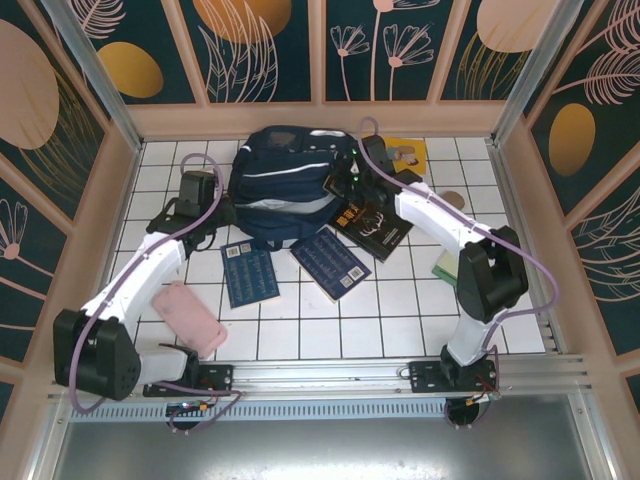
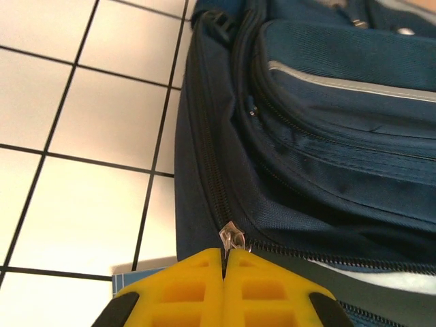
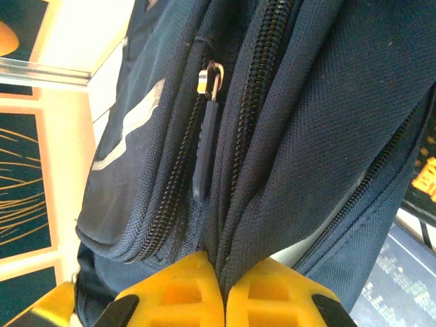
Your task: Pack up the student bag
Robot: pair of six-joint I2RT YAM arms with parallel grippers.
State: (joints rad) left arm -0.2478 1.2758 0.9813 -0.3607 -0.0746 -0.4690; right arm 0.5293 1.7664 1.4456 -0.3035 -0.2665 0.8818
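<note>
The navy-blue student bag (image 1: 283, 185) lies at the back middle of the tiled table, its white stripe facing forward. My left gripper (image 2: 224, 262) is at the bag's left side, its yellow fingers (image 2: 182, 286) shut on a small silver zipper pull (image 2: 232, 240) of the bag (image 2: 313, 122). My right gripper (image 3: 221, 281) is at the bag's right side, shut on a fold of the bag's navy fabric (image 3: 306, 136) beside a zipper track. A dark zipper tab (image 3: 204, 146) hangs just left of that fold.
Two blue booklets (image 1: 248, 273) (image 1: 330, 262) lie in front of the bag. A black book (image 1: 368, 225) rests under the right arm, a yellow book (image 1: 405, 155) at the back right. A pink pouch (image 1: 190, 317) lies near the front left. Wooden walls ring the table.
</note>
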